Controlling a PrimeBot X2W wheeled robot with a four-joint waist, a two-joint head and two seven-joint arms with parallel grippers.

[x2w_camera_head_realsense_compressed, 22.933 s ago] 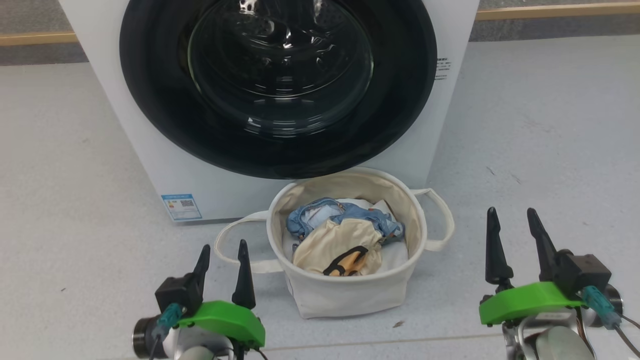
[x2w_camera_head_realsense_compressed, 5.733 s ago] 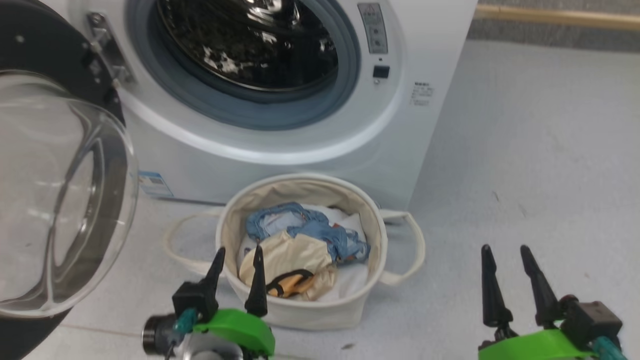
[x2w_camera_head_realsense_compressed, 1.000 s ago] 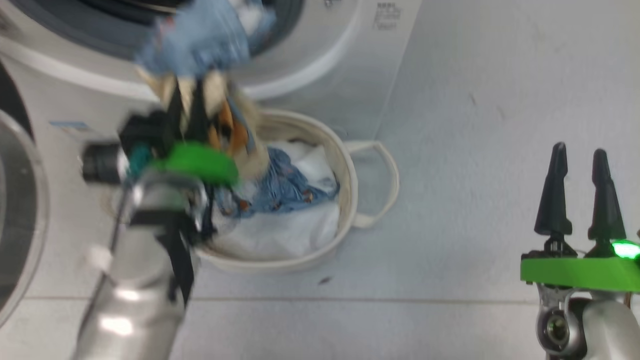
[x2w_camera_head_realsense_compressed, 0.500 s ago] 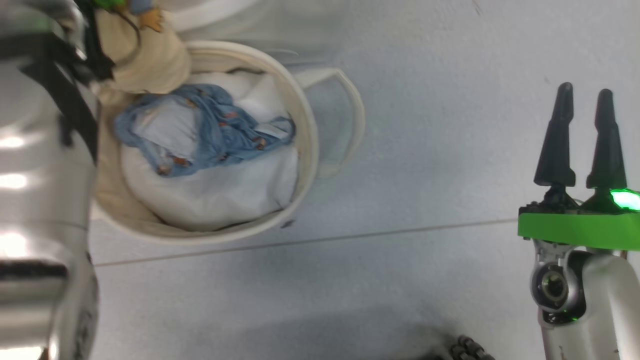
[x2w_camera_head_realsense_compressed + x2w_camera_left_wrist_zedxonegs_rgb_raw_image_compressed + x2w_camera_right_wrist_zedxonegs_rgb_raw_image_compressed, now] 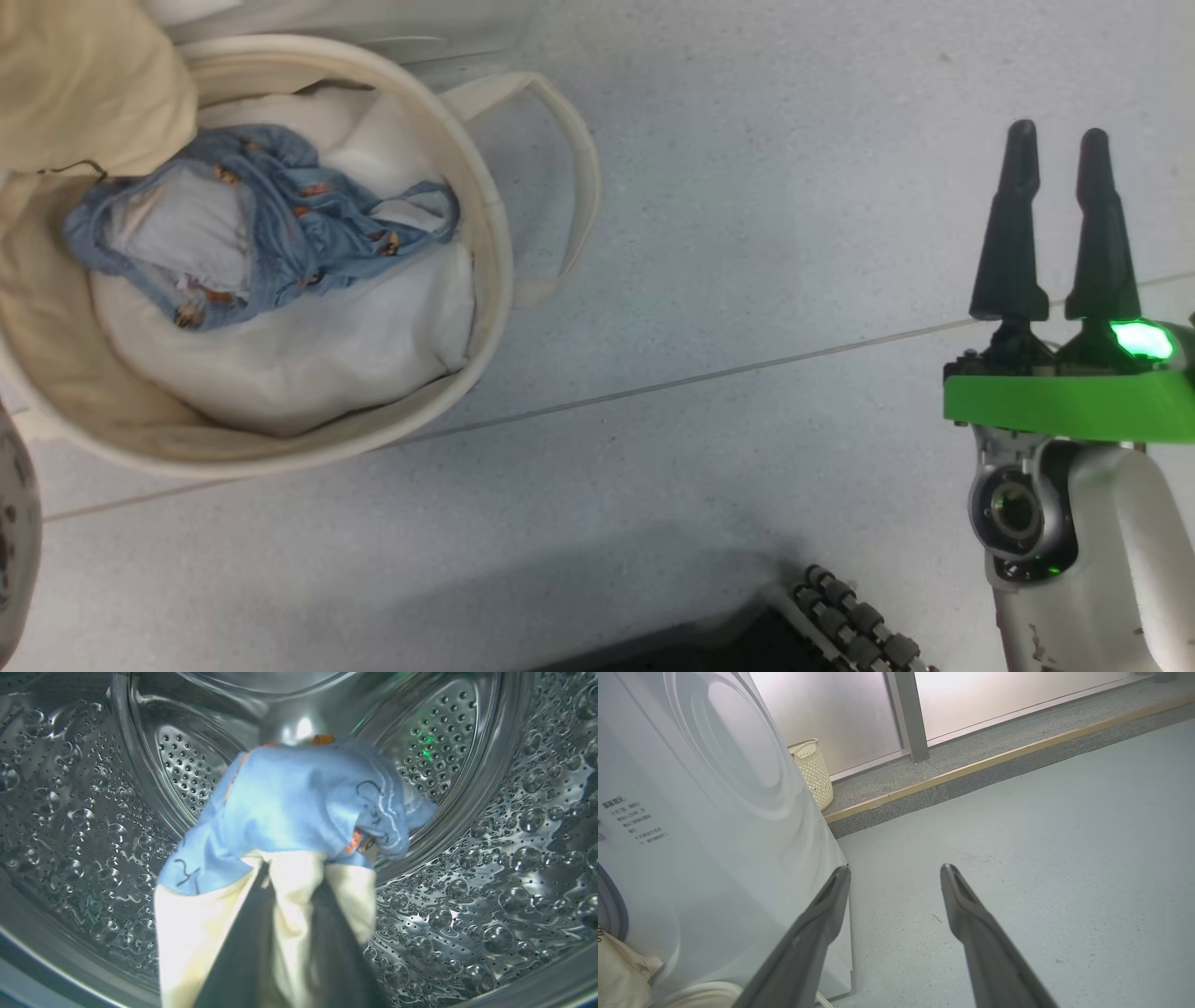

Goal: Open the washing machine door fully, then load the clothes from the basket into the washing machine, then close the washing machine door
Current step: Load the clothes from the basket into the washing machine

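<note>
In the left wrist view my left gripper (image 5: 292, 877) is shut on the cream garment (image 5: 205, 933). The garment's light blue part (image 5: 289, 807) hangs ahead of the fingers inside the washing machine's steel drum (image 5: 490, 868). The head view has the tail of that cream garment (image 5: 84, 84) trailing over the basket (image 5: 495, 252), where the blue denim garment (image 5: 280, 233) lies on a white sheet (image 5: 308, 345). My right gripper (image 5: 1055, 149) stands open and holds nothing over the floor, well to the right of the basket. The washing machine door is out of view.
The washing machine's white side (image 5: 714, 858) stands close on the left of my right gripper (image 5: 896, 868). A cream wicker basket (image 5: 812, 772) sits behind the machine by a raised kerb (image 5: 994, 760). My own base (image 5: 840, 616) shows at the head view's bottom edge.
The head camera has tipped further down, so the basket sits higher and further left in the picture. My left arm has carried the cream garment into the washing machine's drum. The right gripper stays open.
</note>
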